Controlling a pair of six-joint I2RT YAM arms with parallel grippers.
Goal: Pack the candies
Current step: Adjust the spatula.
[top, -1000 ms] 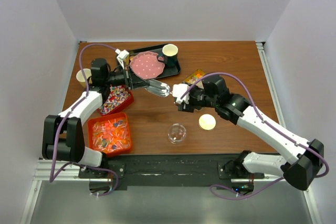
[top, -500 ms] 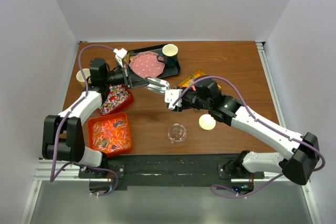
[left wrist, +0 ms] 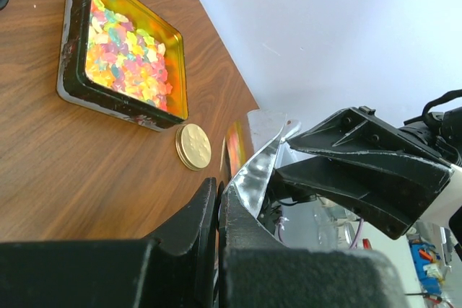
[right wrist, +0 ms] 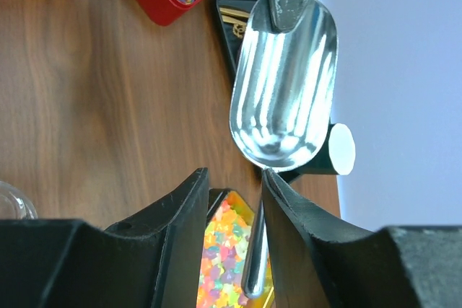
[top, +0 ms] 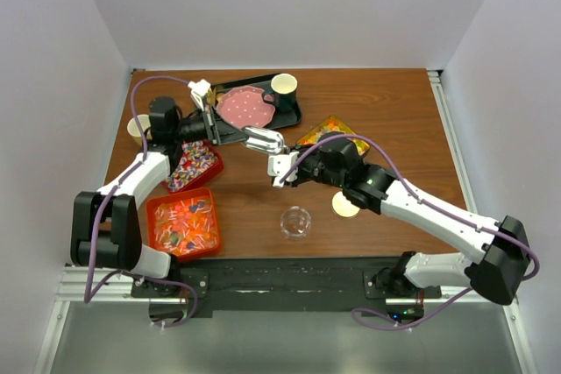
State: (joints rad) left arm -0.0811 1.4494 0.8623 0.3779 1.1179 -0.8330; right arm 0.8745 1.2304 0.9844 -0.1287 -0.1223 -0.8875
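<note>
Right claw (top: 278,170) has swung in to scoop (right wrist: 285,84), which left claw (left wrist: 219,200) pinches by rim. Handle (right wrist: 254,257) sits between my narrow, unclosed right fingers. Handover pending; candies (left wrist: 126,63) unscooped.

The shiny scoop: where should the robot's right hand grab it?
By the thin handle, coming from the handle end, opposite the left gripper that pinches the bowl's rim. The bowl of the scoop is wide, curved and smooth, likely too broad to clamp. The handle is narrow and lies between the open fingers of the right gripper.
</note>
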